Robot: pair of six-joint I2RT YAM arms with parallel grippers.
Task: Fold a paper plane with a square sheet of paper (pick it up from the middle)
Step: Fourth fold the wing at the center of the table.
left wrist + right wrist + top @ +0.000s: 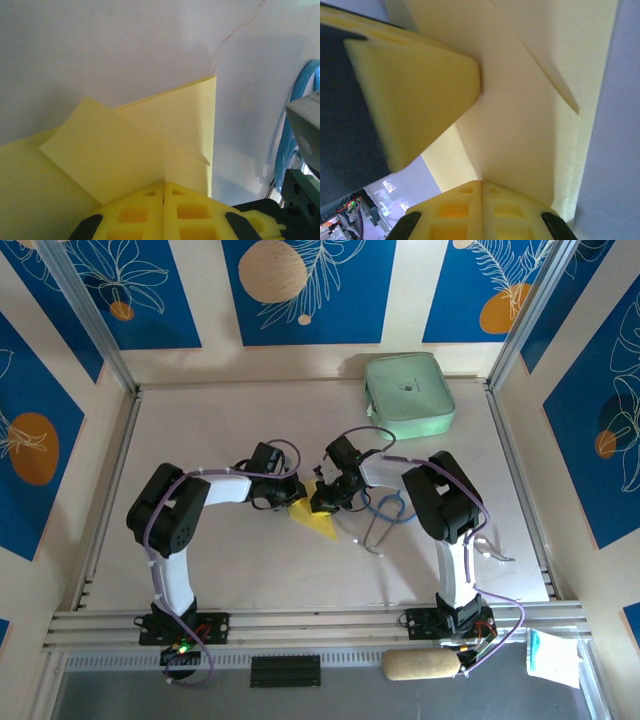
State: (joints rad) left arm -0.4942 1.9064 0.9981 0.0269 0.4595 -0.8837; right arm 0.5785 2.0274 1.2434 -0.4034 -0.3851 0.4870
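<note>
Top view: both arms are bent inward and meet near the middle of the surface (220, 430). The left pincer (293, 496) and the right pincer (322, 502) sit close together over the sheet of paper (316, 521).

Sheet of paper – yellow, partly folded. It shows as a small pointed wedge between and just below the two pincers. Whether it rests on the surface or hangs clear of it cannot be told.

Left wrist view: left pincer (164, 192) has its fingers pressed together with no gap. The sheet of paper (150, 140) runs into the tips, with one flap folded over at a slant and a straight edge on the right. Pale surface (125, 40) lies behind.

Right wrist view: right pincer (482, 192) is likewise closed tight, with the sheet of paper (530, 125) running into the tips along a crease. A finger of the left pincer (420, 85) presses on the same sheet from the upper left.

Both pincers – pinched on the sheet of paper.

Also on the surface: a blue stethoscope (388, 508) just right of the right pincer, and a mint-green case (408, 395) well apart at the far edge.
</note>
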